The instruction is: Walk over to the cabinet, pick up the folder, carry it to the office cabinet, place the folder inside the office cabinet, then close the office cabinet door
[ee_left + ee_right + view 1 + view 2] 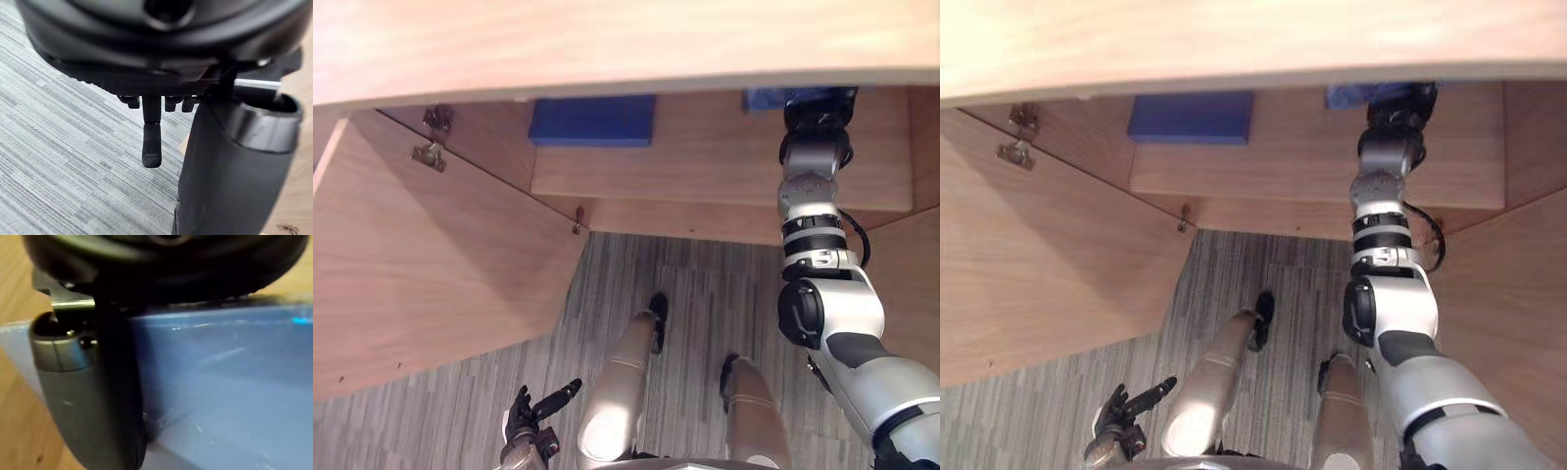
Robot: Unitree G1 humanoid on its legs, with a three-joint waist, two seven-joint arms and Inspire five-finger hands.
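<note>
Under the cabinet's top edge, the left eye view has the right hand (pixel 818 110) reaching onto the shelf (pixel 705 162) and meeting the folder (pixel 762 98), which is well apart from a dark blue file (pixel 592 119). The door (pixel 440 274) stands wide, probably to leave room for placing. The left hand (pixel 536 409) hangs low. Left wrist view: its fingers are straight over carpet (pixel 58 147), holding nothing. Right wrist view: the thumb (pixel 93 396) clamps the folder's blue face, so the hand grips it.
</note>
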